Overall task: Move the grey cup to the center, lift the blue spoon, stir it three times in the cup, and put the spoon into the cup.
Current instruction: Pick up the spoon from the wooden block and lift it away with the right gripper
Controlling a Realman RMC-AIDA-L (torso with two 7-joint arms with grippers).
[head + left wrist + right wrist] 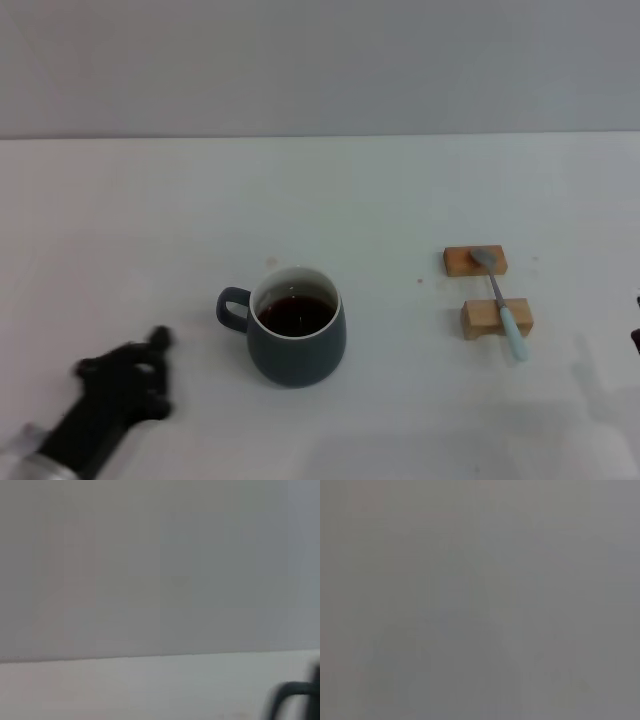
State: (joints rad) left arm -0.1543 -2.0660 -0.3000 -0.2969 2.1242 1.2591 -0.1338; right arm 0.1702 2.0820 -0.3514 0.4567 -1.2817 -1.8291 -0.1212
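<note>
The grey cup stands upright near the middle of the white table, with dark liquid inside and its handle pointing to the left. The blue spoon lies across two tan wooden blocks to the right of the cup, its metal bowl on the far block and its pale blue handle past the near block. My left gripper is low at the near left, a short way left of the cup's handle and not touching it. The left wrist view shows the wall, the table, and the cup's handle and side. A dark sliver of my right gripper shows at the right edge.
The far wooden block and the near wooden block hold the spoon off the table. A grey wall runs behind the table's far edge. The right wrist view shows only flat grey.
</note>
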